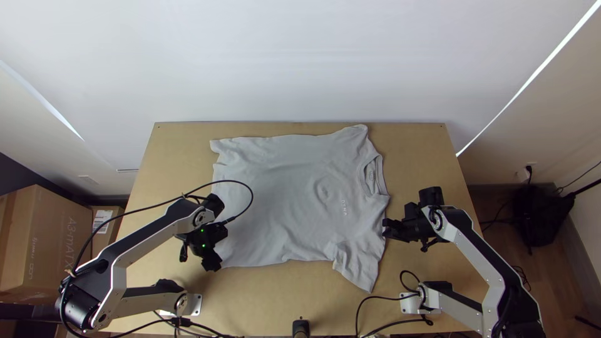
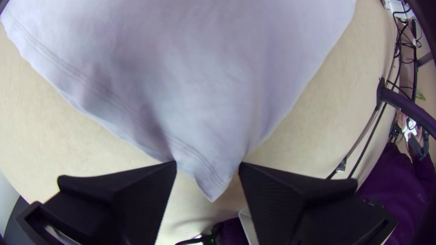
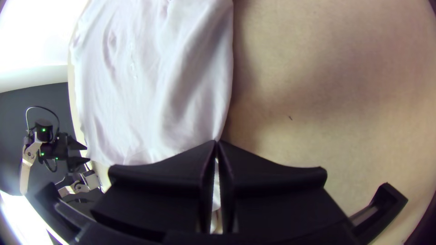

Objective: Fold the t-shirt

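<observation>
The grey t-shirt [image 1: 282, 194] lies spread on the table, collar [image 1: 372, 177] to the right and hem to the left. At its near hem corner is my left gripper [image 1: 220, 248]. In the left wrist view the left gripper [image 2: 207, 164] stands open, with the pointed corner of the t-shirt [image 2: 204, 90] between its fingers. My right gripper [image 1: 384, 228] is at the shoulder edge between the collar and near sleeve. The right wrist view has the right gripper [image 3: 216, 141] shut on the edge of the t-shirt [image 3: 150, 90], some cloth visible in the narrow slit.
Bare wooden table [image 1: 419, 150] surrounds the shirt. Black cables [image 1: 369, 300] loop near the right arm's base, and a small dark object [image 1: 300, 327] stands at the near edge. Cardboard boxes [image 1: 47, 244] are beyond the table's left side.
</observation>
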Controlling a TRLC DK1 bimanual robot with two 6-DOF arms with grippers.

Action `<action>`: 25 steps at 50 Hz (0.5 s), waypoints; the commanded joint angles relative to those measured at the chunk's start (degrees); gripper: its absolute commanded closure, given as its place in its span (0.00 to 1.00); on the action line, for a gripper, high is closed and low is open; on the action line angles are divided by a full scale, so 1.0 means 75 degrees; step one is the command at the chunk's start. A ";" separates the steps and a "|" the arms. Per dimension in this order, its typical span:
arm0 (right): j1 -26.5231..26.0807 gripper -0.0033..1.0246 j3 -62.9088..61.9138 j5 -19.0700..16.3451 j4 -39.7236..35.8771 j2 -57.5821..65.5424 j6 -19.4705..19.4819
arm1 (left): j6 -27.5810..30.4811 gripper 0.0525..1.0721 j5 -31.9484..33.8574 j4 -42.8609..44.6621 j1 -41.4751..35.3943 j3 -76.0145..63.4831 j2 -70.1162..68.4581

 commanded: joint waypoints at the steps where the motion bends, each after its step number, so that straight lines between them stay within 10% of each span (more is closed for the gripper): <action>1: -0.0044 0.97 0.0050 -0.0008 -0.0100 -0.0117 0.0088 | 0.0221 0.59 0.0032 0.0189 -0.0057 -0.0325 0.0058; 5: -0.0044 0.97 0.0179 -0.0008 -0.0287 -0.0093 0.0088 | 0.0420 0.98 0.0032 0.0295 0.0025 -0.0396 0.0034; 25: -0.0817 0.97 0.1093 -0.0008 -0.0698 -0.0152 0.0018 | -0.0025 0.97 0.0384 0.1010 0.1631 0.1304 -0.0423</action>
